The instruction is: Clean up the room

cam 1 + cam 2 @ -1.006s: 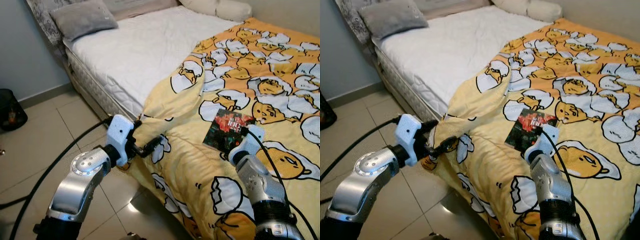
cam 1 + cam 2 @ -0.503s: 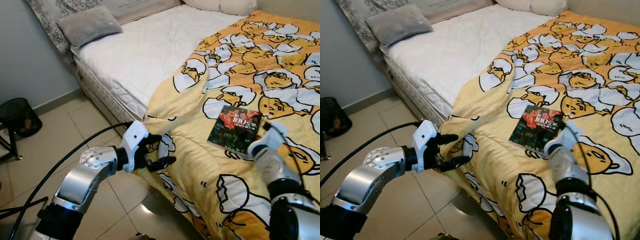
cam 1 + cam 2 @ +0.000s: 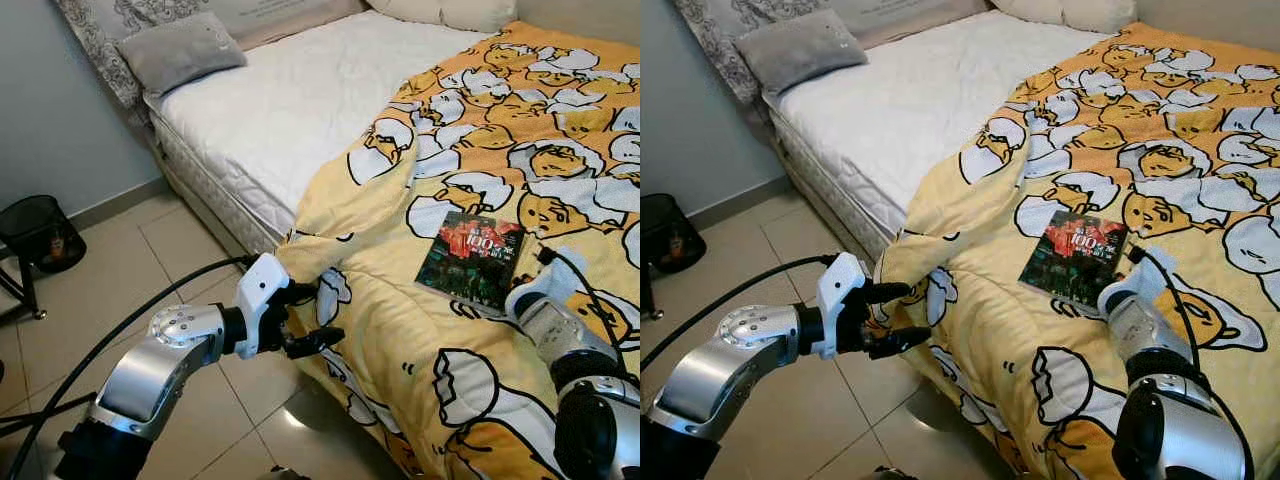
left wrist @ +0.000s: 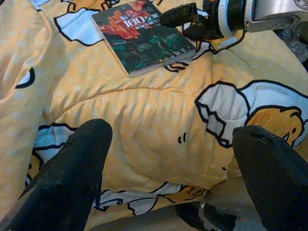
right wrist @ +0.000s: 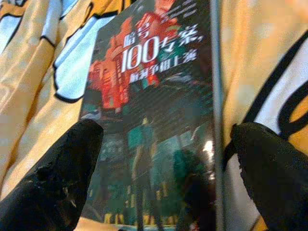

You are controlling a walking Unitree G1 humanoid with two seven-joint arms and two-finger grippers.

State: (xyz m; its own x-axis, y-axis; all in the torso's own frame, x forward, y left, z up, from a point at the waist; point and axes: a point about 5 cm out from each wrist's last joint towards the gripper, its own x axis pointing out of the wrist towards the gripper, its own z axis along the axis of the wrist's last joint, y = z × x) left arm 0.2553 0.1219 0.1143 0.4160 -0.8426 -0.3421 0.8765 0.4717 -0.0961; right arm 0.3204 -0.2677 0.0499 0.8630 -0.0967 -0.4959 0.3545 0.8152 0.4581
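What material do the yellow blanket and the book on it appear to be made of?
Yellow blanket: soft quilted fabric, matte, judging by its puffy folds and stitched ridges. Book: paper with a glossy printed cover, probably a paperback; light glints on it in the right wrist view.

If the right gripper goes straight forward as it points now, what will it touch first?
Most likely the book, lying flat on the blanket. The right gripper sits at the book's near edge, jaws open, aimed across its cover. How close it is remains unclear.
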